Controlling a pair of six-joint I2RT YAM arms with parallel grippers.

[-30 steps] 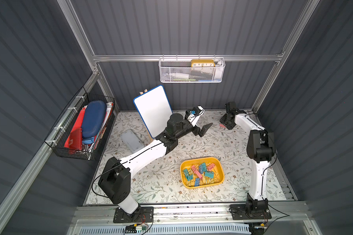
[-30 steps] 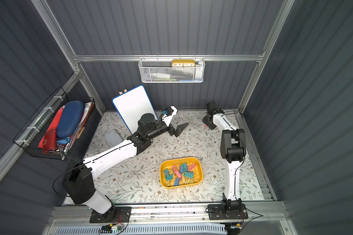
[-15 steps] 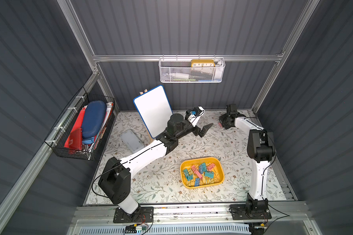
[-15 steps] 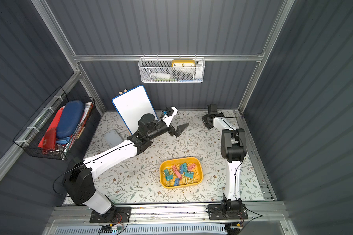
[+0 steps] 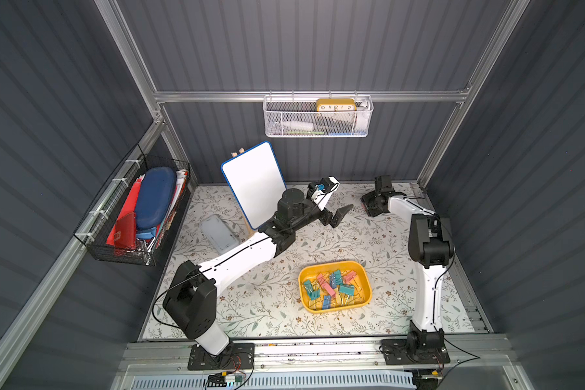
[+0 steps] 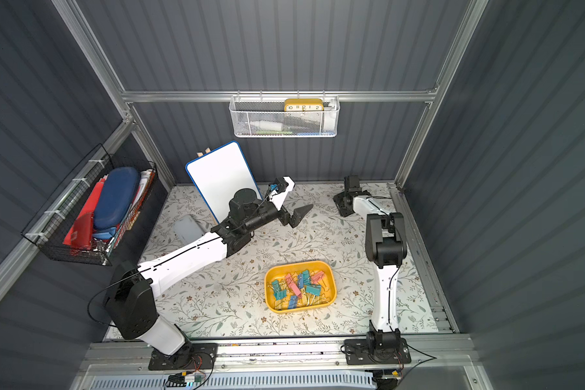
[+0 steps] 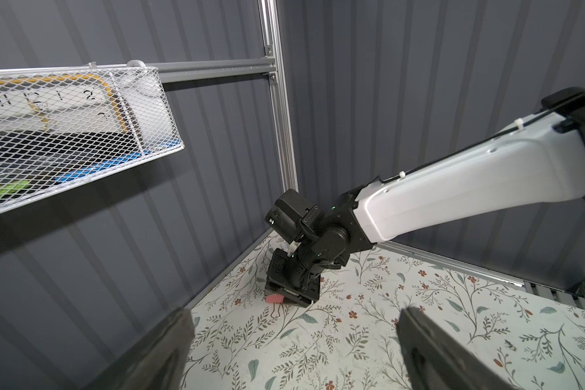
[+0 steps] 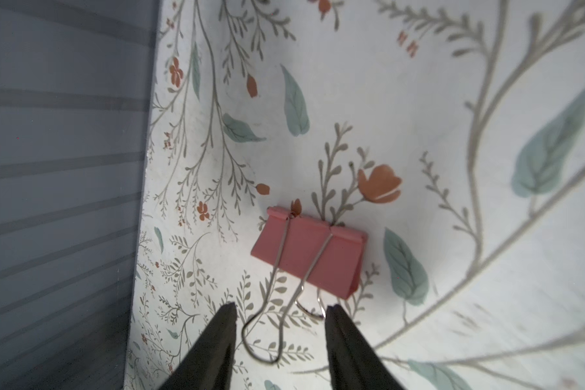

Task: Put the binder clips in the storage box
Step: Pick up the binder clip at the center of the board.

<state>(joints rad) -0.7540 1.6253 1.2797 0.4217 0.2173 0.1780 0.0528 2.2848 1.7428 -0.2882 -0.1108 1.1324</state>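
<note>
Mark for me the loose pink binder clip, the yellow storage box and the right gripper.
pink binder clip (image 8: 308, 253): right wrist view, middle of its pink body.
storage box (image 5: 361, 271): in a top view, bare yellow inner wall by a corner.
right gripper (image 8: 281, 307): right wrist view, midway between its fingertips.

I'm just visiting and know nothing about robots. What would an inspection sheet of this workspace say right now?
Surface: floral mat, flat.
Job's things: yellow box holding a pile of clips; one pink clip on the mat near the back wall.
Clutter: whiteboard, propped up; grey lidded box.
Grippers: left gripper open, empty, above the mat; right gripper open around the pink clip's handles.
Cables: black cable loops beside the left arm.
Surroundings: dark ribbed walls; white basket with a clock; black basket with folders.
</note>
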